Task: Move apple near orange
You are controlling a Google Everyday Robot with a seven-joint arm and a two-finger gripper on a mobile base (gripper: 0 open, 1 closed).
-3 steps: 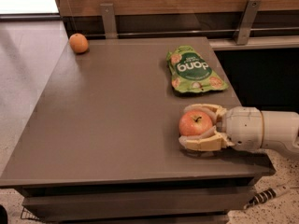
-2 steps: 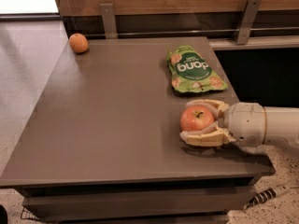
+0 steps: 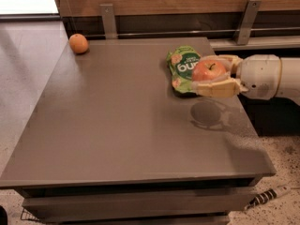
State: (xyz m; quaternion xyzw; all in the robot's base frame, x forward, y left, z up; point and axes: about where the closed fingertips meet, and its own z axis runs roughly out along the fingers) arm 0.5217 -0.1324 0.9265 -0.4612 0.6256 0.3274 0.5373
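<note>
1 table (image 3: 117, 125), dark grey, flat top, seen from the front & slightly above. On or over it: 1 apple (image 3: 209, 71), 1 orange (image 3: 78, 43), 1 green pouch (image 3: 180, 69). 1 gripper (image 3: 204, 73) w/ 2 beige fingers (image 3: 215, 87) comes in from the R side on a white arm. 2 metal brackets (image 3: 108, 20) stand behind the table against a wood wall.

Only container is the pouch: it lies flat at the far R part of the tabletop, white lettering on it, contents not visible.

The apple is red w/ a yellowish patch & a short dark stem pointing up. It sits btw the 2 fingers, one above & behind it, one below & in front. Both press on it, so the gripper is clamped round the apple. The apple is off the tabletop: a round shadow (image 3: 206, 112) falls on the table below it, apart from it. In this view the apple overlaps the pouch's R edge.

The orange rests at the far L corner of the table, well apart from the apple & gripper, w/ bare tabletop btw them.
</note>
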